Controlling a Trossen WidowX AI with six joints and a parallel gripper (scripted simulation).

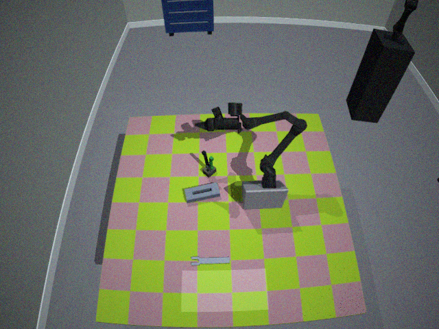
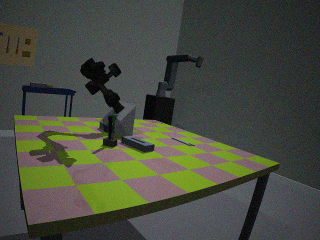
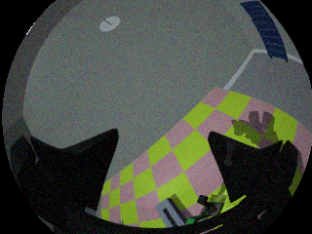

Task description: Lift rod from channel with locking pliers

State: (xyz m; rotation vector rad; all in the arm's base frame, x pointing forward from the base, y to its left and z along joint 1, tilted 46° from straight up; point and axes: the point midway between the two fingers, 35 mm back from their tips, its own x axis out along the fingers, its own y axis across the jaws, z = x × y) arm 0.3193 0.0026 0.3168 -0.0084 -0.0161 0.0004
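Note:
My gripper [image 1: 200,124] [image 2: 88,69] [image 3: 166,136] is open and empty, high over the far part of the table, beyond the holster in the top view. The locking pliers [image 1: 204,157] [image 2: 110,126] stand upright in the holster [image 1: 209,173] [image 2: 109,142], with one black and one green handle; the green handle [image 3: 191,220] also shows at the bottom of the wrist view. The grey channel block [image 1: 187,195] [image 2: 148,146] [image 3: 163,206] lies beside the holster. Its slot looks dark, and I cannot make out the rod in it. The pliers' jaws are hidden.
The grey arm base [image 1: 264,199] [image 2: 127,122] stands to the right of the channel block in the top view. A flat grey forked tool [image 1: 214,260] [image 2: 183,141] lies farther down the table in that view. A dark pedestal [image 1: 379,77] [image 2: 158,108] with another arm stands off the table.

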